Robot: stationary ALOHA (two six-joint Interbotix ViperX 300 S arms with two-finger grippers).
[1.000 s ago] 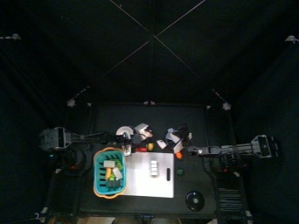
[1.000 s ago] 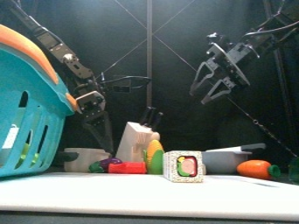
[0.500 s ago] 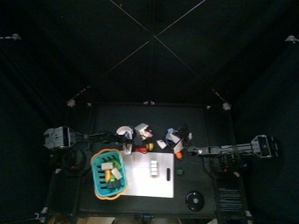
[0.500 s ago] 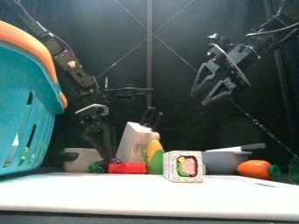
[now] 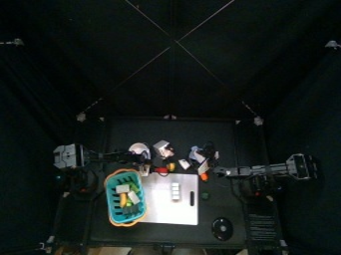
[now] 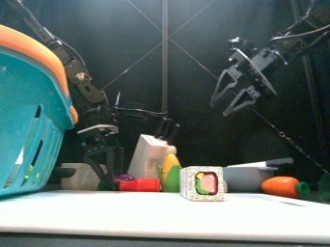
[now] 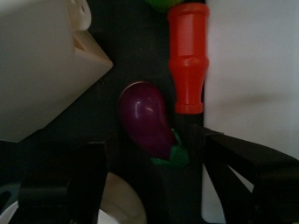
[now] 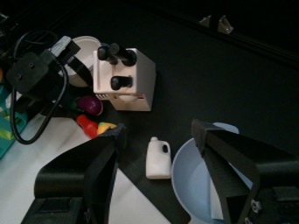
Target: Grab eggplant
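Straddling: left gripper, jaws spread wide, eggplant between them (red bottle just beside).

Left end effector is hanging low with jaws spread wide; right end effector is hovering high, apparently open.

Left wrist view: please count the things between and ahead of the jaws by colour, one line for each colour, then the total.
Purple: 1, the eggplant
Red: 1, the red bottle-shaped toy
Cream: 1, the pale knife block
Green: 1, a green piece at the picture's edge, cut off
Total: 4
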